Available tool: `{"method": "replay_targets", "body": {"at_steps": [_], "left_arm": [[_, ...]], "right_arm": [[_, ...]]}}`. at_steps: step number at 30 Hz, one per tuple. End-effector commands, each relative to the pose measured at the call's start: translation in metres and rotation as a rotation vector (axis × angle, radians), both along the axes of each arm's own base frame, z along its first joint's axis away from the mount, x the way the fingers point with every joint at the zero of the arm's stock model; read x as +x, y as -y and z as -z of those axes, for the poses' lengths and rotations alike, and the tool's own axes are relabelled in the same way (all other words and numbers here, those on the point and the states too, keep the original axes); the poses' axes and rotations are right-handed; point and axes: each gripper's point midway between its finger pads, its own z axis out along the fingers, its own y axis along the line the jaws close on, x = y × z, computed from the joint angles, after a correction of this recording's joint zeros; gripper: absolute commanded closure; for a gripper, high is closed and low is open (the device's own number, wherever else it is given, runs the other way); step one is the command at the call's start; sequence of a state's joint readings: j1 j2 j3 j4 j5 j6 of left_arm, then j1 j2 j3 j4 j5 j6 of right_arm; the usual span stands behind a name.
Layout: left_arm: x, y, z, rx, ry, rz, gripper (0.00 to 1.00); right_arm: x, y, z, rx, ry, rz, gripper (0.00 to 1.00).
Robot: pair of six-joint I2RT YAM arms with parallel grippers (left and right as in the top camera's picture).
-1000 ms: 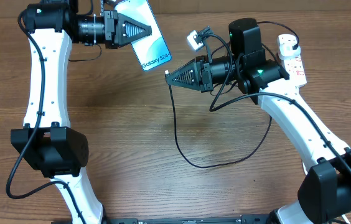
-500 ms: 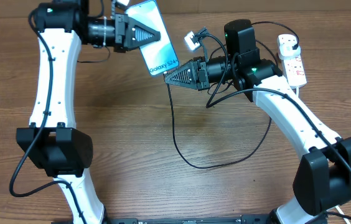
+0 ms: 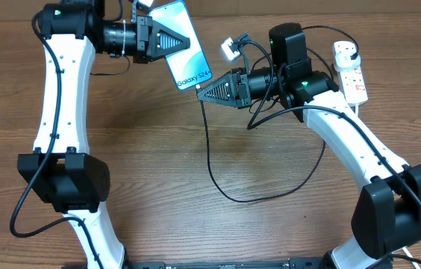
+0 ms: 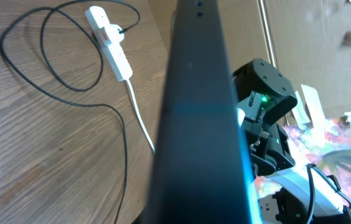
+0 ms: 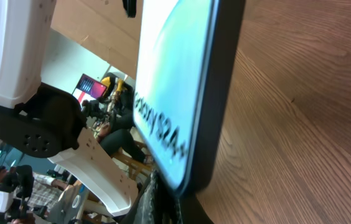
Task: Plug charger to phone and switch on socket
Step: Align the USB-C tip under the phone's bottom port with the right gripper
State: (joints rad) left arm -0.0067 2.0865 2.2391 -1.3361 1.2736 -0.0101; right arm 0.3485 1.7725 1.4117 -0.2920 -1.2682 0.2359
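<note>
Two robot arms meet near the back of the wooden table (image 3: 136, 172). The left gripper (image 3: 182, 42) is closed tight on the phone (image 3: 192, 69), pinching its upper half. The phone has its light blue screen facing up, and the dark words "Galaxy S24+" are near its bottom end. In the left wrist view you see only its thin black edge, with the table below it, so it is up in the air.

The right gripper (image 3: 202, 93) is closed too, and it pinches the charger (image 3: 212, 161) close to its small tip. The tip is right at the bottom end of the phone. I cannot tell if it is inside the hole or just beside it. In the right wrist view the bottom of the phone is very big and close, just over the dark fingers (image 5: 175, 211).

From the right gripper the thin black wire hangs down, makes a big loop on the table, and runs back up to the socket (image 3: 354, 78). The socket lies flat by the back right corner, well away from the phone. The white plug of the charger sits in its far end. A thick white cord (image 4: 139, 115) comes out of the socket's other end
</note>
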Motion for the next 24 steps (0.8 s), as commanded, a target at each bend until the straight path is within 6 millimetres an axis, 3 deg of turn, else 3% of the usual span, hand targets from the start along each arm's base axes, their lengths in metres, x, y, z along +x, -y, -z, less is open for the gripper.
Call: {"method": "replay_targets", "body": {"at_steps": [1, 24], "left_arm": [[0.0024, -0.0026, -0.007, -0.028, 0.001, -0.003, 0.96], [-0.001, 0.0047, -0.0071, -0.03, 0.001, 0.016, 0.96]], "right_arm": [[-0.0048, -0.0018, 0.0003, 0.007, -0.017, -0.022, 0.96], [-0.0052, -0.0017, 0.0009, 0.005, -0.022, -0.022, 0.96]]}}
